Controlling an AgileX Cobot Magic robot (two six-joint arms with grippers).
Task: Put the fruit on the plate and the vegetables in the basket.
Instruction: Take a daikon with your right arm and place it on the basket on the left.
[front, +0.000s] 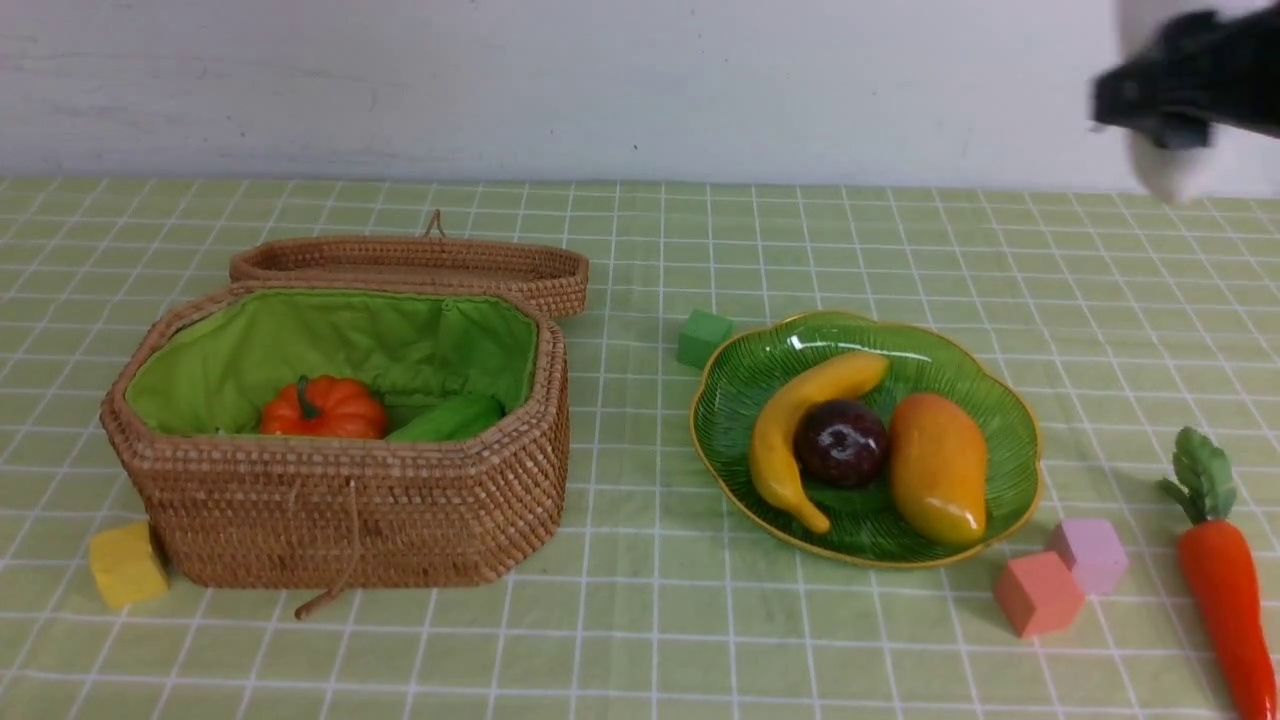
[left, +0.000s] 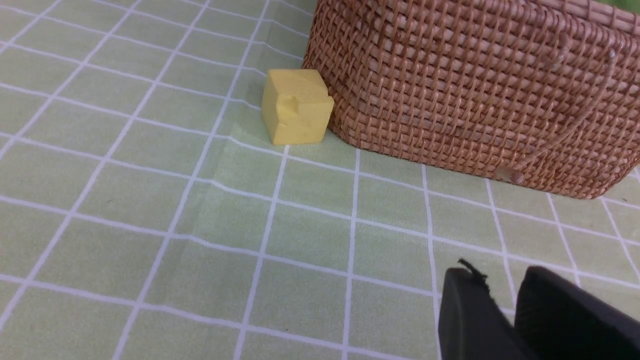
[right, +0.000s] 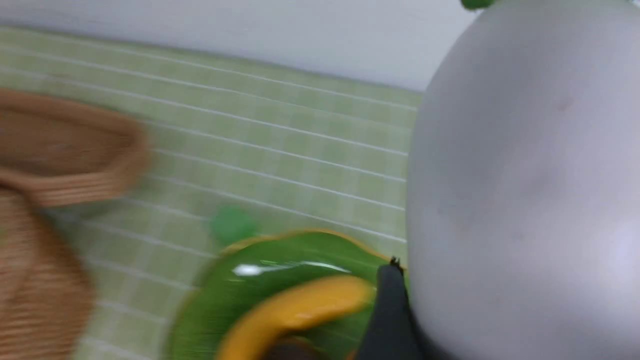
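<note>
logged across the table: light green checked tablecloth (front: 650, 640), white grid lines, slightly creased. noted behind: plain pale wall (front: 600, 80). found at near left: yellow foam cube (front: 126, 565), dented on one face. found mid-table: small green cube (front: 702, 338). found at near right: salmon cube (front: 1037, 594) and lilac cube (front: 1090, 554), set close together, lilac one farther back.

Basket's (front: 400, 510) at 9 o'clock, pumpkin (front: 323, 408) and cucumber (front: 447, 419) in it, lid (front: 410, 265) behind. Plate (front: 960, 350) at 3 holds banana (front: 790, 430), plum (front: 841, 442), mango (front: 938, 467). Carrot (front: 1225, 590) at 4, radish (right: 520, 200) up at 1.
</note>
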